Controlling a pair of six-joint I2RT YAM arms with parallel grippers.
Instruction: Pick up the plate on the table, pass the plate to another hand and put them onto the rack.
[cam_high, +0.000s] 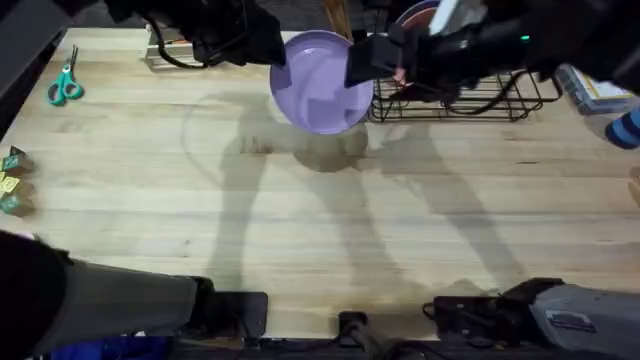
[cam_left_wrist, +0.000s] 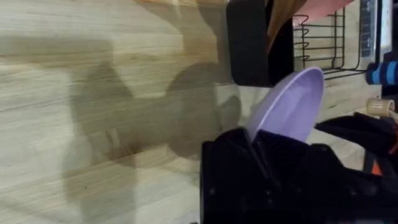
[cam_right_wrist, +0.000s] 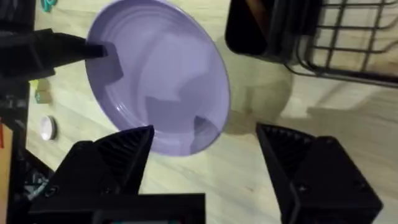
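Observation:
The lavender plate (cam_high: 322, 82) hangs tilted above the table (cam_high: 300, 200), near its far edge. My left gripper (cam_high: 278, 58) is shut on the plate's left rim. The left wrist view shows the plate (cam_left_wrist: 292, 106) rising edge-on out of the left gripper (cam_left_wrist: 252, 138). My right gripper (cam_high: 368, 60) is at the plate's right rim, just left of the rack (cam_high: 460, 100). In the right wrist view the right gripper (cam_right_wrist: 205, 146) is open, with the plate (cam_right_wrist: 158, 74) just beyond its fingers and the left gripper (cam_right_wrist: 99, 51) pinching the far rim.
A pink plate (cam_high: 415, 15) stands in the black wire rack. Green scissors (cam_high: 65, 85) and a wooden box (cam_high: 165, 50) lie at the far left, small packets (cam_high: 12, 180) at the left edge, and a blue item (cam_high: 625, 130) at the right edge.

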